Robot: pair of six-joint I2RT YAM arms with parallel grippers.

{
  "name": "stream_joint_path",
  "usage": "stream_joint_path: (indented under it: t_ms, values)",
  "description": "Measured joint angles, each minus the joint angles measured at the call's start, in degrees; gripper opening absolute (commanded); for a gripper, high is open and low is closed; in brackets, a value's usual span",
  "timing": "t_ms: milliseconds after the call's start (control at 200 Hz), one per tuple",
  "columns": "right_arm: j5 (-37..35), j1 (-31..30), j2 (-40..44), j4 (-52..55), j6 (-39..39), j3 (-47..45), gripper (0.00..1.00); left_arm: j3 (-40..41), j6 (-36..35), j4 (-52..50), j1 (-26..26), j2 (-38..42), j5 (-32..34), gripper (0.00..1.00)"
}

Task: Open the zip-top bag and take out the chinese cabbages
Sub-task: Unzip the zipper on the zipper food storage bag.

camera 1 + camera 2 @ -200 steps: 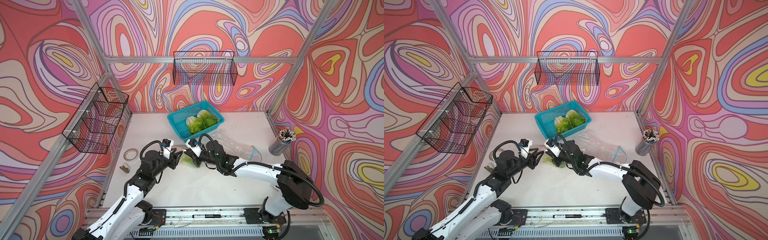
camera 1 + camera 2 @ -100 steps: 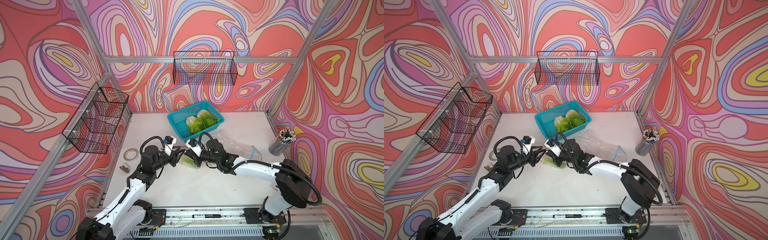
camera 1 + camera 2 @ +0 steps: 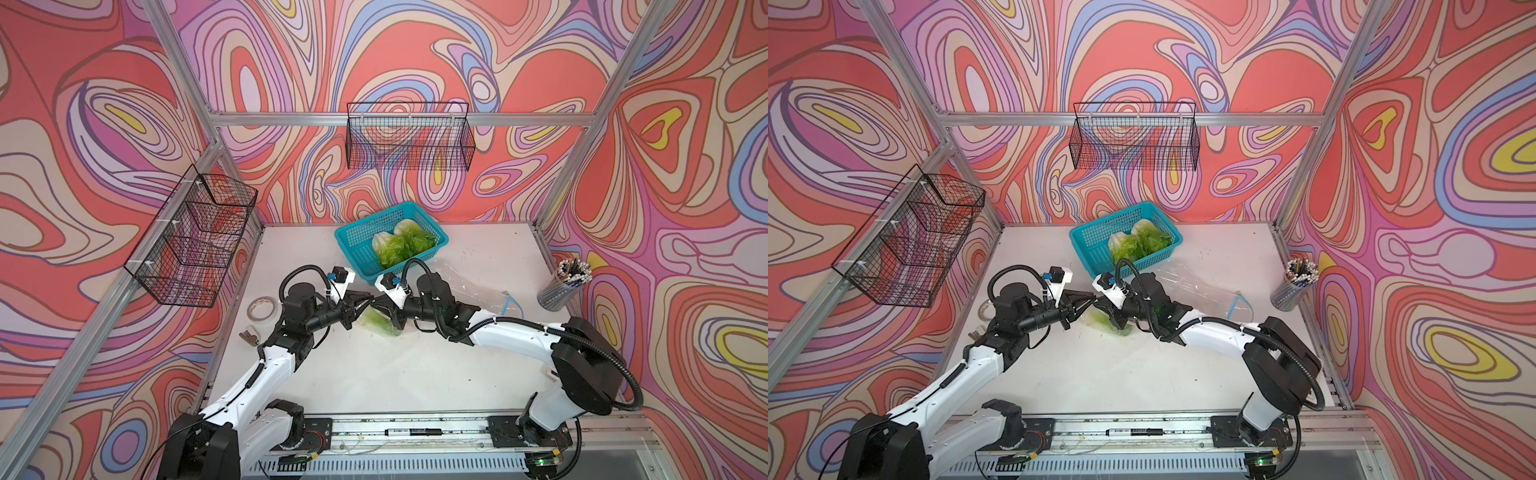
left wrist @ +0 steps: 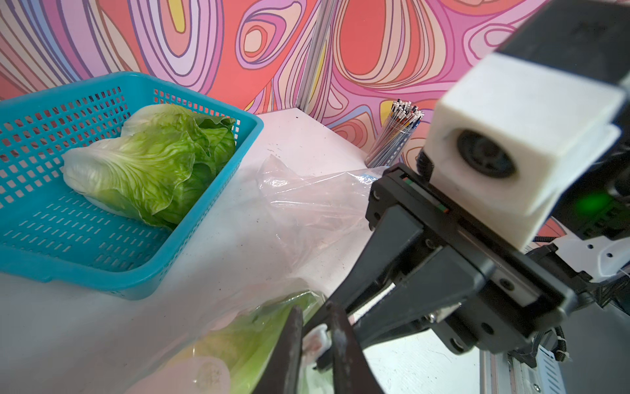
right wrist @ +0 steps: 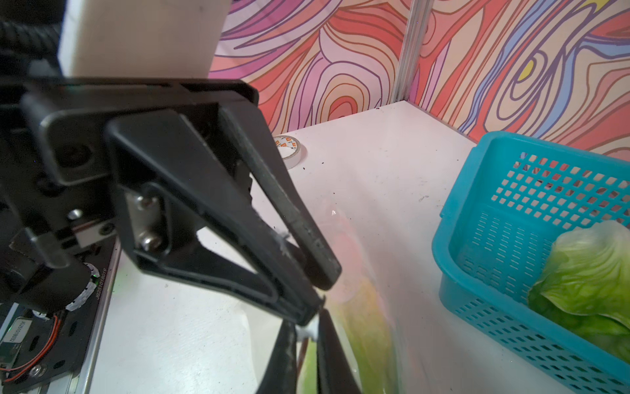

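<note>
Read with 12 o'clock at the back wall, both top views show the two arms meeting at the middle of the table (image 3: 415, 374). The left gripper (image 3: 369, 300) reaches in from 8 o'clock and the right gripper (image 3: 377, 307) from 4 o'clock. Their tips are touching or very nearly so, over one end of the bag (image 3: 478, 291).

The bag is clear film. It lies at the centre, and a separate, empty bag lies out toward 3 o'clock, where a blue strip (image 3: 512, 300) marks its far end.

In the left wrist view the left gripper's fingers (image 4: 289, 344) are drawn close together, with a fold of film pinched between them. The right gripper's jaws are together too, clamped on the same end of the bag. The right wrist view shows a white scrap of film between its fingers (image 5: 283, 361).

One cabbage (image 3: 380, 323) lies inside the bag, directly under the two grippers, with its paler end toward 9 o'clock. A second cabbage (image 3: 384, 251) and a third cabbage (image 3: 417, 239) lie side by side in the teal basket (image 3: 357, 245). The basket is at 12 o'clock, just behind the bag.

A pen cup (image 3: 563, 286) stands at the table's 3 o'clock edge. A tape roll (image 3: 262, 309) lies at 9 o'clock. A wire rack (image 3: 409, 137) hangs on the back wall.
</note>
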State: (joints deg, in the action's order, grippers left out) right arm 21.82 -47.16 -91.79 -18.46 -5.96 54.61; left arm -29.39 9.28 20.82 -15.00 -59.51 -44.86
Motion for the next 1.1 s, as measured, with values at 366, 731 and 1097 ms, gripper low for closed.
stream_joint_path:
  t_ms: [366,731,1097]
  values:
    - [1.95,0.63,0.0,-0.2,0.94,0.0,0.02,0.0,0.46,0.2,0.68,-0.07,-0.76,0.24]
    - [2.25,0.63,-0.17,-0.15,1.11,0.85,0.02,0.81,1.07,1.44,2.56,0.22,-0.92,0.24]
    - [2.27,0.66,-0.98,0.07,1.11,1.66,0.01,2.29,2.58,4.39,3.13,-0.39,-4.26,0.22]
